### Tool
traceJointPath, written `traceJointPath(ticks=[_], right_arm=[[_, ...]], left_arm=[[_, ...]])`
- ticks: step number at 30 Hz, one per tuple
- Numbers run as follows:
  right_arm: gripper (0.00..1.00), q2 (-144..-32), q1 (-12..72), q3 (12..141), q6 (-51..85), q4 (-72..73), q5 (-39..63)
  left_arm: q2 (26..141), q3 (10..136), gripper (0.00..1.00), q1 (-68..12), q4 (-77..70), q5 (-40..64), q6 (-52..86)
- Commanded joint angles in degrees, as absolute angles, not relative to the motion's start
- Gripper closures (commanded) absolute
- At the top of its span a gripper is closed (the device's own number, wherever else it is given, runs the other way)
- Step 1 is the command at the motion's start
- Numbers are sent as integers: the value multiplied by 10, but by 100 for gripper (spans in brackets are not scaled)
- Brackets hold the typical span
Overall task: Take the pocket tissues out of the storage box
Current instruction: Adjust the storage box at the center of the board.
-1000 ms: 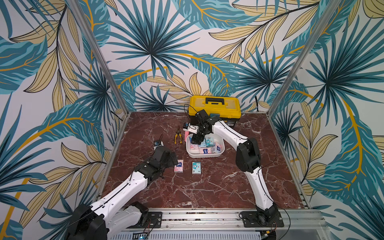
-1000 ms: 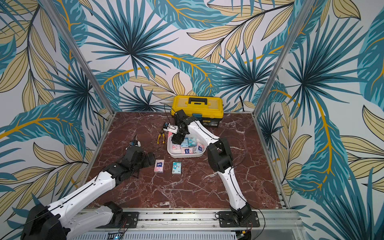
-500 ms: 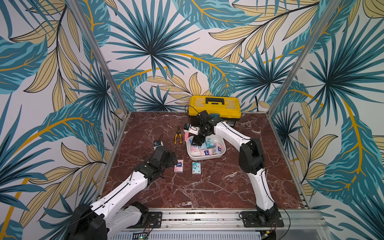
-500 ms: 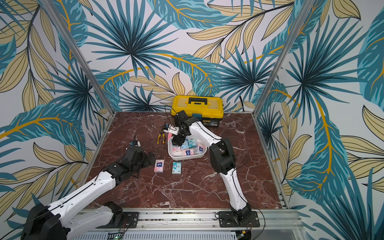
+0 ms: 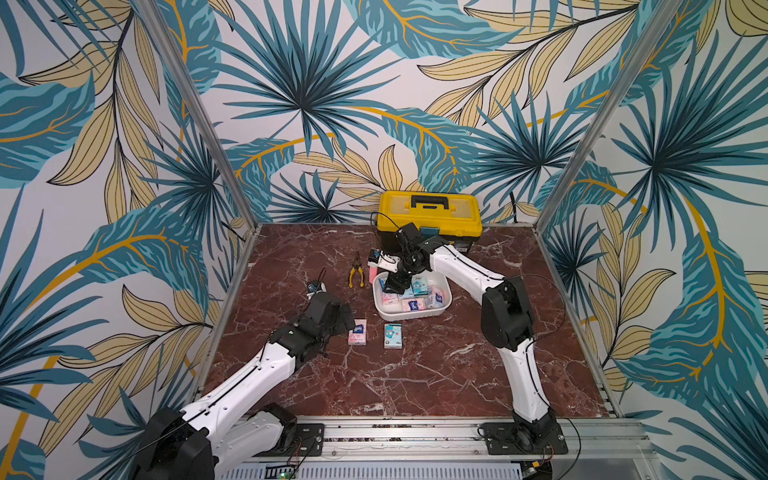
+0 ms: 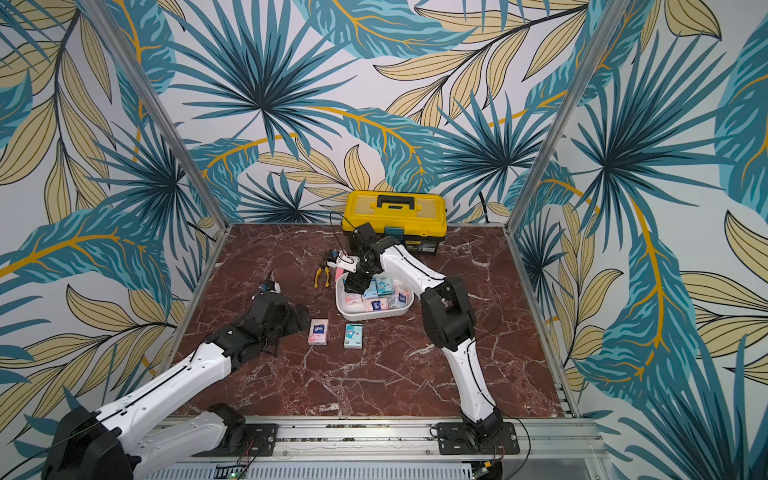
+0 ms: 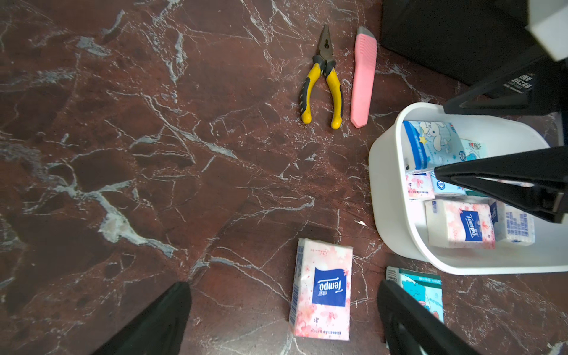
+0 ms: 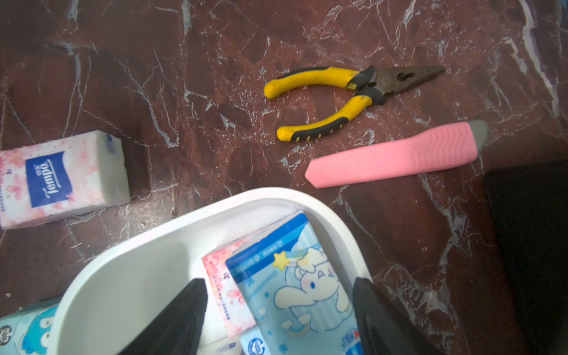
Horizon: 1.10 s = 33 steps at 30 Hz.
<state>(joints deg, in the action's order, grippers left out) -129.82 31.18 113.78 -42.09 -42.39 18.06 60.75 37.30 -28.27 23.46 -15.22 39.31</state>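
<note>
Tissue packs (image 7: 459,222) in box (image 7: 387,190), R end effector (image 8: 279,282) astride one

We see the right gripper (image 5: 392,286) about as high as 1 second ago. It is now over the box (image 5: 415,316), at the corner nearest the pliers (image 5: 356,272), with its fingers on either side of the blue pack (image 8: 295,285). The arm's elbow (image 5: 507,316) sits slightly farther right.

Mid-table: storage box (image 5: 415,317), pocket tissues (image 5: 412,305) inside. Just before it on the table (image 5: 415,386), side by side: left pack (image 5: 357,332), right pack (image 5: 392,336). Left of box's far end: pliers (image 7: 322,80), then bar (image 7: 364,76) nearer the box. Behind box, at table's rear edge: toolbox (image 5: 430,212).
</note>
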Motion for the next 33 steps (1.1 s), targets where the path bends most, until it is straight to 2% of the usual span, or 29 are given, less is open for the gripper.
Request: traceJointPath(ticks=[1, 10, 17, 24, 33], right_arm=[[20, -1296, 316, 1126, -429, -427, 180], [16, -1328, 316, 1150, -432, -430, 164], [15, -1345, 316, 1159, -433, -441, 169], [20, -1322, 316, 1136, -437, -441, 171], [16, -1275, 316, 1111, -434, -399, 176]], left_arm=[[609, 359, 0, -280, 232, -161, 395], [612, 361, 0, -280, 233, -161, 394], [609, 362, 0, -279, 243, -163, 394], [607, 361, 0, -280, 250, -165, 394], [607, 361, 0, -279, 248, -165, 393]])
